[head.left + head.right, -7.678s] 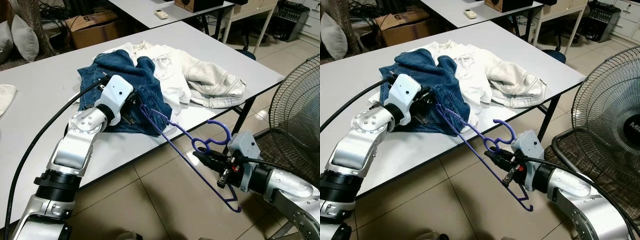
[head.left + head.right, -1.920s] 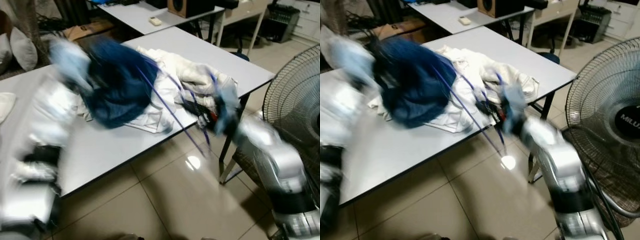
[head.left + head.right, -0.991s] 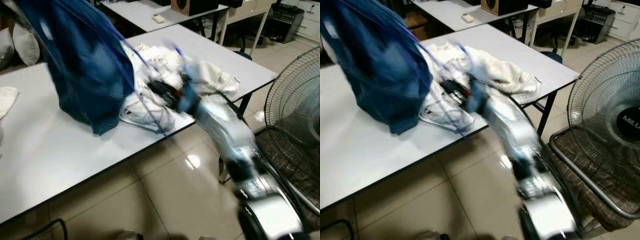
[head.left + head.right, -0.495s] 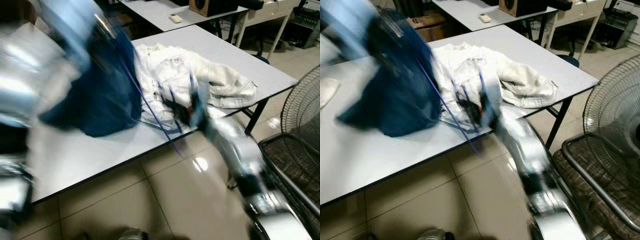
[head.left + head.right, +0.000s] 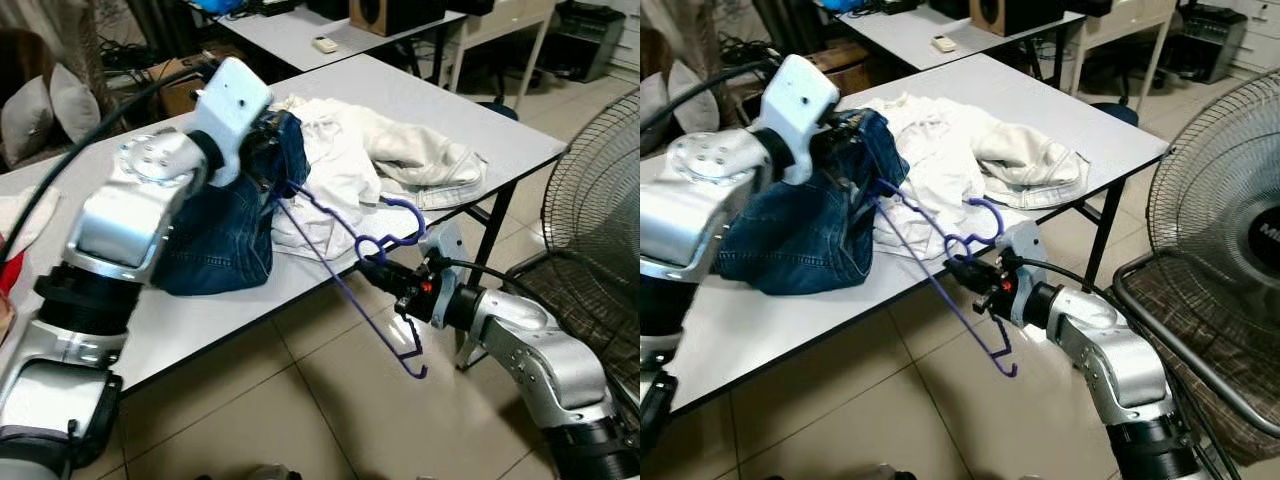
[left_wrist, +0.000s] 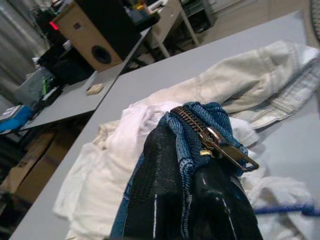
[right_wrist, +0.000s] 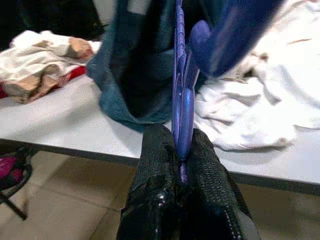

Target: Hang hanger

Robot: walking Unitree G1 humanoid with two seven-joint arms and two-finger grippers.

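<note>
The right pincer (image 5: 378,270), clamped on the purple hanger (image 5: 345,262) below its hook, holds it slanting up-left into the jeans (image 5: 225,225) gripped by the left pincer (image 5: 268,160) above the surface (image 5: 480,130).

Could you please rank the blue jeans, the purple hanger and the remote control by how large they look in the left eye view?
1. blue jeans
2. purple hanger, long but thin
3. remote control, far back, so truly hard to compare

Even, bright indoor light; head views sharp, soft shadows under the tabletop (image 5: 420,95). Wrist views blur close up; floor (image 5: 890,400) shows faint glare.
</note>
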